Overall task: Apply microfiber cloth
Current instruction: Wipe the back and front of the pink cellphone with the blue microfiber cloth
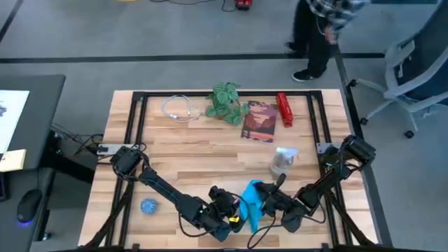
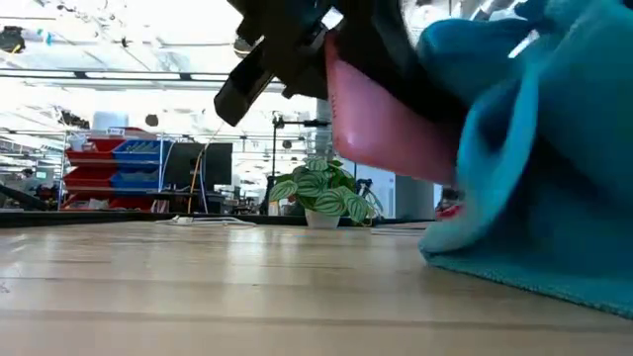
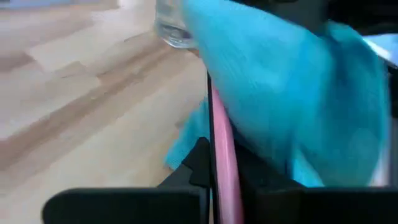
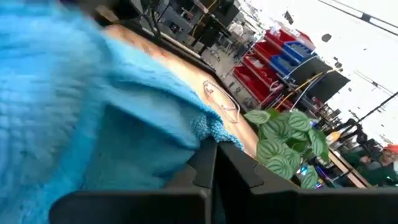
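The wiping step looked under way: the microfiber cloth [image 1: 250, 201] hung bunched at the tabletop's [image 1: 196, 154] near edge, draped against a pink-edged slab [image 2: 381, 124] pinched upright in the left end effector [image 1: 225, 210]. The right end effector [image 1: 274, 201], reaching inward, clamped the cloth. Next it probably needed to rub the cloth across the slab's face.

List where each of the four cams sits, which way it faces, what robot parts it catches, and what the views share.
High: overhead, straight down; both arms, left gripper, right gripper, microfiber cloth.
Low: table height, level toward the room; dark gripper parts above a pink object.
Left wrist: along its own fingers; pink object edge-on, cloth, glass.
Right wrist: past its own fingers; cloth, potted plant.
Shared: cloth in all four; plant in high, low, right wrist.
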Tool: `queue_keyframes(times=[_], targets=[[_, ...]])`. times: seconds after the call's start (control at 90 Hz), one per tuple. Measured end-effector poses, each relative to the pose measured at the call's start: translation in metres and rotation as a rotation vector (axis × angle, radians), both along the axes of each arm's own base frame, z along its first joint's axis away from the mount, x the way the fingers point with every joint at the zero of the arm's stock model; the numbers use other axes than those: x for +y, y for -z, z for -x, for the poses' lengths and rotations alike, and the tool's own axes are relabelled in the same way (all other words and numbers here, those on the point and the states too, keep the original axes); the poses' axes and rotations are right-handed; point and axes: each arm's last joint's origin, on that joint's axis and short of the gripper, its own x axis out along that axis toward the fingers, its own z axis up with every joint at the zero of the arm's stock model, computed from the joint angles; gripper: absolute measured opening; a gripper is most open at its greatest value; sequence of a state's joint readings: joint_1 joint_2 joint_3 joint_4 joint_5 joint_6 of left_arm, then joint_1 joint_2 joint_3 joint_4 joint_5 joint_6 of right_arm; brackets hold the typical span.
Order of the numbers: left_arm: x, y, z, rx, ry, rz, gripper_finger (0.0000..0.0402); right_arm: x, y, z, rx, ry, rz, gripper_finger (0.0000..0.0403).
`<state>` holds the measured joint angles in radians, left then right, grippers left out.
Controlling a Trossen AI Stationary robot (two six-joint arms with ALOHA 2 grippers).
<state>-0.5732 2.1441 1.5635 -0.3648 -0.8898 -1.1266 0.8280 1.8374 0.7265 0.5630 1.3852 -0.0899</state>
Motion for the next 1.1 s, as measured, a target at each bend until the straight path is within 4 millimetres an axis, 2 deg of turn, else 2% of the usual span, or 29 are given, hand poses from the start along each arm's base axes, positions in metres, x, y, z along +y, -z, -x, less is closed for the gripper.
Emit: queue_keyframes(times=[0.111, 0.289, 0.511, 0.744, 0.911, 1.022, 1.1], targets=[[0.009, 0.006, 0.010, 0.055, -0.094, -0.043, 0.0005, 0.004, -0.001, 0.003, 0.002, -0.023, -0.001, 0.0000], [0.007, 0.009, 0.018, 0.065, -0.135, -0.033, 0.0005, 0.020, -0.001, 0.020, 0.002, -0.088, 0.010, 0.0000], [0.000, 0.008, 0.022, 0.040, -0.124, -0.056, 0.0005, 0.048, 0.003, 0.061, 0.032, -0.233, 0.071, 0.0000], [-0.001, 0.006, 0.019, 0.023, -0.117, -0.064, 0.0007, 0.071, 0.000, 0.110, -0.043, -0.288, 0.105, 0.0004], [-0.003, 0.005, 0.016, 0.006, -0.096, -0.065, 0.0009, 0.074, -0.007, 0.121, -0.053, -0.376, -0.016, 0.0041], [-0.004, 0.004, 0.015, 0.001, -0.089, -0.069, 0.0010, 0.071, -0.008, 0.121, 0.011, -0.443, -0.047, 0.0080], [-0.004, 0.004, 0.014, -0.003, -0.087, -0.068, 0.0010, 0.061, -0.011, 0.124, 0.092, -0.486, -0.088, 0.0104]])
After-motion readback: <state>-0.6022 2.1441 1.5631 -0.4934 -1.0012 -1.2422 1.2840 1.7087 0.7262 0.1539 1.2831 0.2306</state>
